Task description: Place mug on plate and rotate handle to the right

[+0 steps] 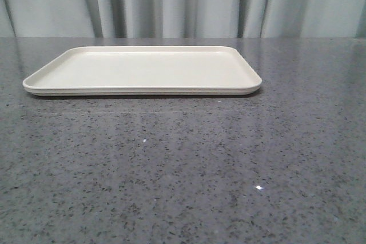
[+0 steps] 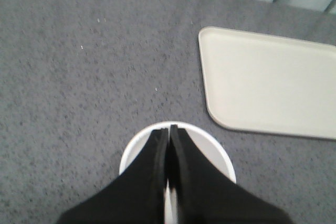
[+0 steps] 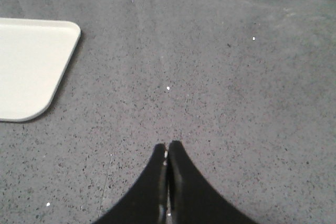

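Your plate lies flat on the grey speckled counter, toward the far side near the curtain, with its long axis running left to right across the front view. It is cream-coloured, rectangular with rounded corners and a low raised rim, and its surface is bare.

The mug does not show in the front view at all — you only catch it from the left wrist camera, where a white round rim peeks out directly beneath the left tool. The black fingers cover most of it, so you cannot tell which way the handle points, nor see the printed face. In that view the mug stands on the counter just off a rounded corner of the plate, apart from it.

Your left tool's fingers are pressed together, tips meeting over the mug's opening; whether they pinch the rim cannot be told. Your right tool is likewise closed on nothing, over bare counter — a corner of the plate sits well off to one side.
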`<state>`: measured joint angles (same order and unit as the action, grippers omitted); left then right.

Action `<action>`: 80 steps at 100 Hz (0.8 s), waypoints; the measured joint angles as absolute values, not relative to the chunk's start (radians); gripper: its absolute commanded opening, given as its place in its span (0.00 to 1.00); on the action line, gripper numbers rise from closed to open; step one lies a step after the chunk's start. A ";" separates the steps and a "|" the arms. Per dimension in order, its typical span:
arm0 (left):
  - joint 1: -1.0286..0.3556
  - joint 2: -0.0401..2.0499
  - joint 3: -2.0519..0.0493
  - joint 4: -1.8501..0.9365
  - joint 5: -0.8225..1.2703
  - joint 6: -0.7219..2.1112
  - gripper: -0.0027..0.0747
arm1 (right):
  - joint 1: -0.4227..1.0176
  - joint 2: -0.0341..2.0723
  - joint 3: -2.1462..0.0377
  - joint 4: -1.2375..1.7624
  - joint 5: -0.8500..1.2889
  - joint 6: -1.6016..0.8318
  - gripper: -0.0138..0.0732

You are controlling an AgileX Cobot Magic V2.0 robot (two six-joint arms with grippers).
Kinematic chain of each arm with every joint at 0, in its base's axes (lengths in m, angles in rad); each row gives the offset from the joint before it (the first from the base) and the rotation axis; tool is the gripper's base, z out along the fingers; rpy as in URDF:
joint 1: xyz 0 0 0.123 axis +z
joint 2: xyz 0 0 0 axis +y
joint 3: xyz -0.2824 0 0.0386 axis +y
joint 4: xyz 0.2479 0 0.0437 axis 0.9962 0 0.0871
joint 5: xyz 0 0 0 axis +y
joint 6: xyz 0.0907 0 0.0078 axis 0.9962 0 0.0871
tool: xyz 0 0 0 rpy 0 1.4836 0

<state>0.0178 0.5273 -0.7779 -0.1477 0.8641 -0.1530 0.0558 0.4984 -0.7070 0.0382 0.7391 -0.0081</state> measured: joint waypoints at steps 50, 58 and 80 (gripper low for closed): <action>0.018 0.673 -0.845 -0.163 1.012 -0.153 0.01 | 0.056 0.571 -0.775 0.040 0.820 -0.007 0.12; 0.018 0.673 -0.845 -0.163 1.007 -0.149 0.01 | 0.056 0.571 -0.775 0.040 0.820 -0.007 0.22; 0.018 0.673 -0.845 -0.174 1.006 -0.080 0.36 | 0.056 0.571 -0.775 0.040 0.820 -0.007 0.72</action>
